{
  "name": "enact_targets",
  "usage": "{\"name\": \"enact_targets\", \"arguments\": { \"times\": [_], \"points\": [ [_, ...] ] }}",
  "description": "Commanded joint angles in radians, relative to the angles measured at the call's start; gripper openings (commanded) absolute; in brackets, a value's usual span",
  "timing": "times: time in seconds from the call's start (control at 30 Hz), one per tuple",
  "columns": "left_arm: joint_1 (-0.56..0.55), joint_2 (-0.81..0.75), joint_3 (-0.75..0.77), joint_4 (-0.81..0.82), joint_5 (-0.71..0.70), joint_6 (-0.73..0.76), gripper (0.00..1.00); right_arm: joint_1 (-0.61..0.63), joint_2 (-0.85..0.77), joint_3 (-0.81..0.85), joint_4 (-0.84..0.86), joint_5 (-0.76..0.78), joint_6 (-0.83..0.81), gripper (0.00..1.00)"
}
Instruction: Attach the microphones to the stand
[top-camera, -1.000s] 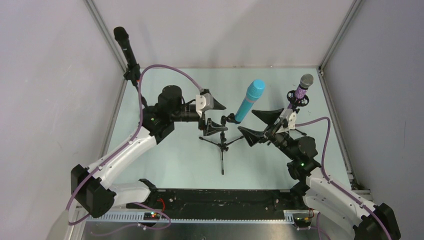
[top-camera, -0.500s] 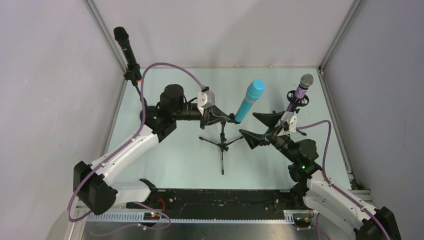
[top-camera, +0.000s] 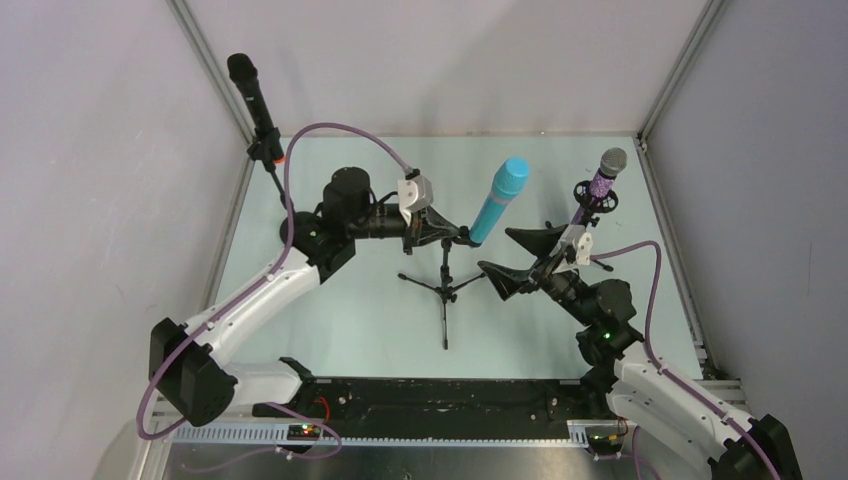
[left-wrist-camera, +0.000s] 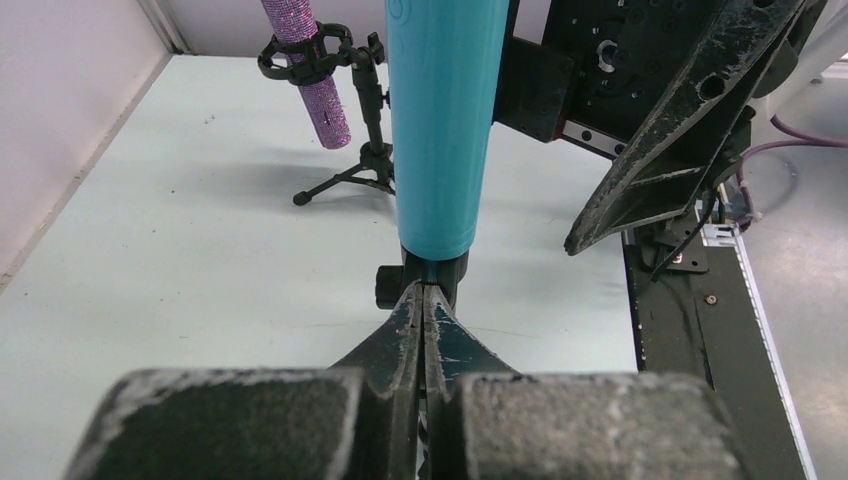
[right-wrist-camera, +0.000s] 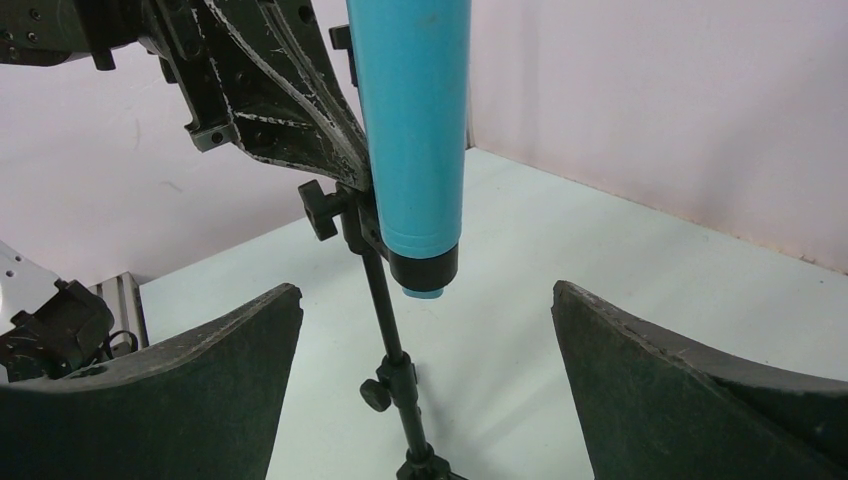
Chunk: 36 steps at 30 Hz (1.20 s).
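A turquoise microphone (top-camera: 498, 200) stands tilted in the clip of the middle tripod stand (top-camera: 444, 285). A black microphone (top-camera: 250, 95) with a red ring sits on a stand at the back left. The purple glitter microphone (top-camera: 604, 175) is clipped on a stand at the right. My left gripper (top-camera: 450, 237) is shut, its tips (left-wrist-camera: 422, 292) meeting right under the turquoise microphone (left-wrist-camera: 440, 120) at the clip holder; nothing shows between them. My right gripper (top-camera: 497, 250) is open, its fingers on either side of the microphone's lower end (right-wrist-camera: 425, 280) and well apart from it.
The stand's pole (right-wrist-camera: 385, 320) with its knob runs down between my right fingers. The purple microphone's small tripod (left-wrist-camera: 350, 180) stands behind. White walls and metal frame posts (top-camera: 215, 70) close in the pale green table (top-camera: 350, 320).
My left gripper has gone from open to shut and shifted slightly toward the middle stand's clip. The right gripper has drawn back a little, still open.
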Motion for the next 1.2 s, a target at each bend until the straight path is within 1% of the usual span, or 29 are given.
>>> {"name": "enact_targets", "arguments": {
  "times": [0.0,0.1,0.23,0.57,0.8,1.0,1.1,1.17],
  "points": [
    [0.004,0.025,0.029,-0.020,-0.025,0.005,0.03,0.003,-0.007,-0.006,0.024,0.003,0.009,0.99],
    [0.004,0.035,0.032,-0.044,-0.017,0.034,0.00,0.003,-0.003,-0.009,0.027,0.007,0.013,0.99],
    [0.004,0.050,0.042,-0.090,-0.017,0.056,0.00,0.003,0.005,-0.010,0.026,0.019,0.014,0.99],
    [0.004,0.076,0.025,-0.123,-0.008,0.094,0.00,0.003,0.008,-0.022,0.023,0.033,0.014,1.00],
    [-0.004,0.127,0.025,-0.125,-0.019,0.082,0.00,0.003,0.005,-0.029,0.013,0.044,0.006,0.99],
    [-0.015,0.126,0.006,-0.124,-0.067,0.074,0.00,0.001,-0.004,-0.031,-0.001,0.048,-0.003,0.99],
    [-0.020,0.116,-0.001,-0.118,-0.084,0.024,0.00,0.001,-0.003,-0.032,0.005,0.046,0.005,0.99],
    [-0.023,0.108,-0.011,-0.110,-0.144,-0.024,0.00,0.001,0.000,-0.031,0.009,0.042,0.010,0.99]
  ]
}}
